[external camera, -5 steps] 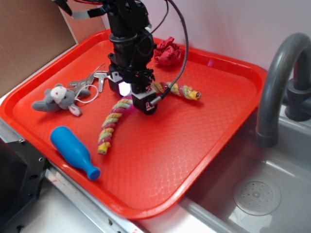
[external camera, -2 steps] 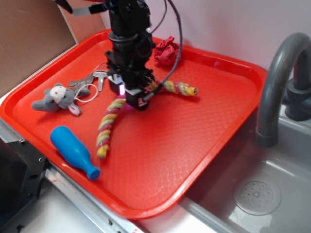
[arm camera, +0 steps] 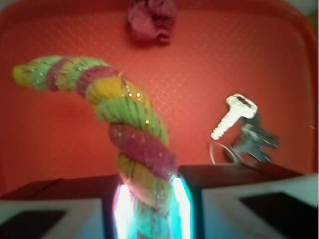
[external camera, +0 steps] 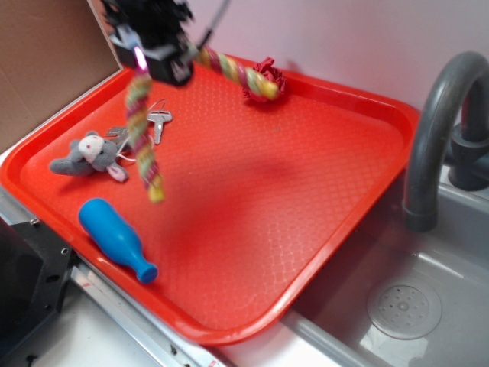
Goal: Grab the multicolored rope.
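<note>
The multicolored rope (external camera: 142, 141), a thick twist of yellow, pink-red and pale green, hangs in the air above the red tray (external camera: 306, 191). My gripper (external camera: 160, 63) is shut on its middle, high at the back left. One end dangles down over the tray's left side. The other end (external camera: 244, 74) sticks out to the right. In the wrist view the rope (arm camera: 132, 132) is pinched between my two lit fingers, and my gripper (arm camera: 148, 204) holds it tight.
On the tray lie a grey plush mouse (external camera: 90, 155), a bunch of keys (external camera: 153, 122), a blue bottle (external camera: 116, 239) and a dark red paper wad (external camera: 269, 75). A grey tap (external camera: 432, 138) and sink (external camera: 405, 306) stand to the right. Brown cardboard (external camera: 46, 61) leans at the left.
My gripper has risen and moved toward the back left, lifting the rope clear off the tray. Both rope ends now hang free.
</note>
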Tool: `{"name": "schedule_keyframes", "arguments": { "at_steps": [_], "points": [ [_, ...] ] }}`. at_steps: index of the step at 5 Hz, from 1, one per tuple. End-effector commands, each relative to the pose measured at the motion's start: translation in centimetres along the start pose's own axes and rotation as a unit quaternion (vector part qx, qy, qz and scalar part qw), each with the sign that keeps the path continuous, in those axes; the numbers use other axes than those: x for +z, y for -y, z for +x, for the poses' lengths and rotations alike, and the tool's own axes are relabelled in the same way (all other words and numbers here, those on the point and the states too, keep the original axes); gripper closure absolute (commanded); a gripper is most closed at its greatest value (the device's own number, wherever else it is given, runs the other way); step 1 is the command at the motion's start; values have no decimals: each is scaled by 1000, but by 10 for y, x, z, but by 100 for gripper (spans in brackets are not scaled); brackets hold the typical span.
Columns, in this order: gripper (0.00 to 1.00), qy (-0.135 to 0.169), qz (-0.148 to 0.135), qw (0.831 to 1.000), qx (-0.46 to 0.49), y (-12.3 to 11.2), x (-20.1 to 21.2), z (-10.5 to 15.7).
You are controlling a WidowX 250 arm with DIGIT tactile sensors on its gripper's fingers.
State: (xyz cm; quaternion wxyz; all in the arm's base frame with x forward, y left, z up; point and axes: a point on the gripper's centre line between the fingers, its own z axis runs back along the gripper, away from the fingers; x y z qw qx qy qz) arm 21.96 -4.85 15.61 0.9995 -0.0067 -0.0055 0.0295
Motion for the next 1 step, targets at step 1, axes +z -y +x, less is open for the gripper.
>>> {"name": "schedule_keyframes", "arguments": {
  "at_steps": [1],
  "points": [
    [100, 44, 22, 998, 49, -4, 47, -22]
  ]
}}
